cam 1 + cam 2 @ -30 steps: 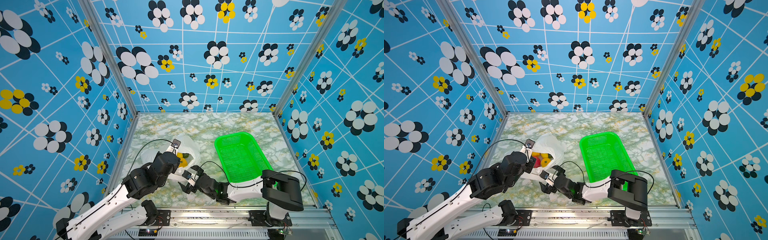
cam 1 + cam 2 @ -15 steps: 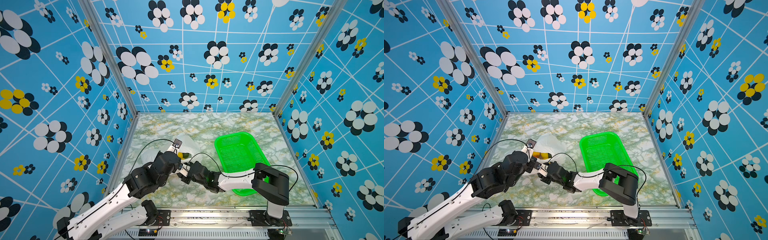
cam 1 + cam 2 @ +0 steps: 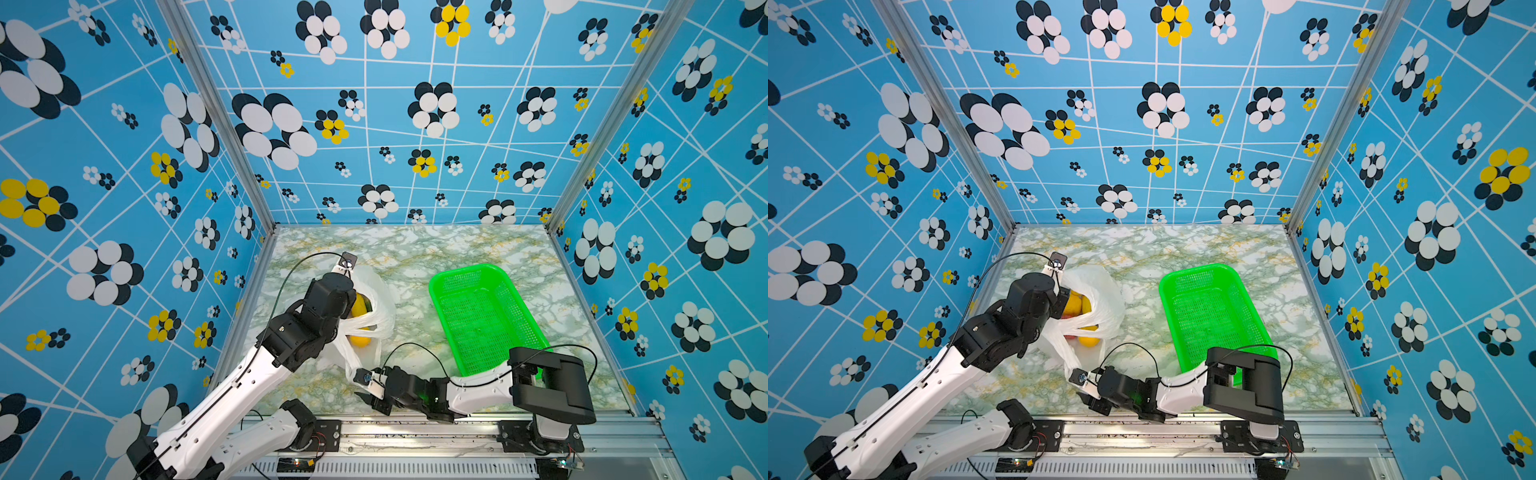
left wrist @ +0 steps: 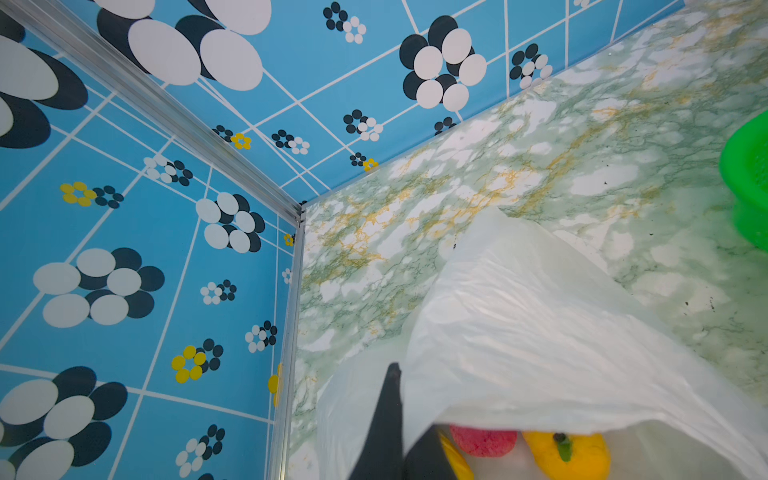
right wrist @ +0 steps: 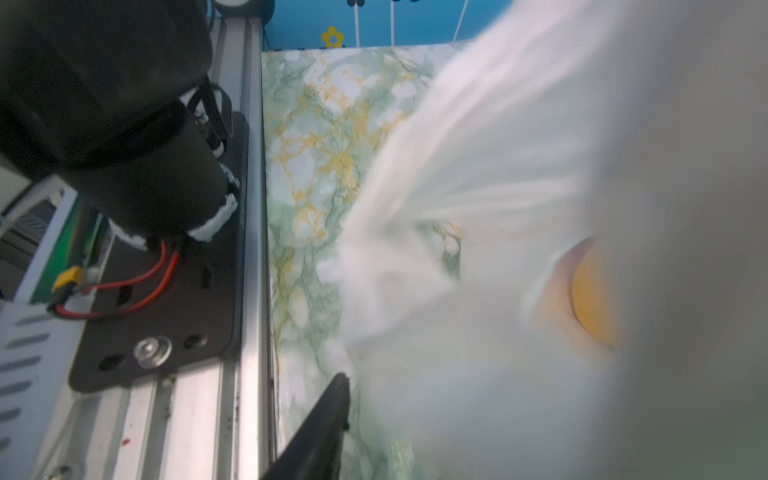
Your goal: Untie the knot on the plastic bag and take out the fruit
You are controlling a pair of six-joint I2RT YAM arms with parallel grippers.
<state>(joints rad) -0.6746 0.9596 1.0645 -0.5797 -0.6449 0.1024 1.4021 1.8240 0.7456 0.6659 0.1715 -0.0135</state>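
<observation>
Marble tabletop (image 4: 582, 166), plastic bag (image 4: 519, 332) in left hand (image 4: 407, 411) (fruit (image 4: 567, 455) inside)

Green-veined marble-patterned tabletop (image 3: 415, 249) carries a translucent white plastic bag (image 3: 384, 303) at nine o'clock and a green mesh plastic basket (image 3: 515, 307) at three o'clock.
</observation>
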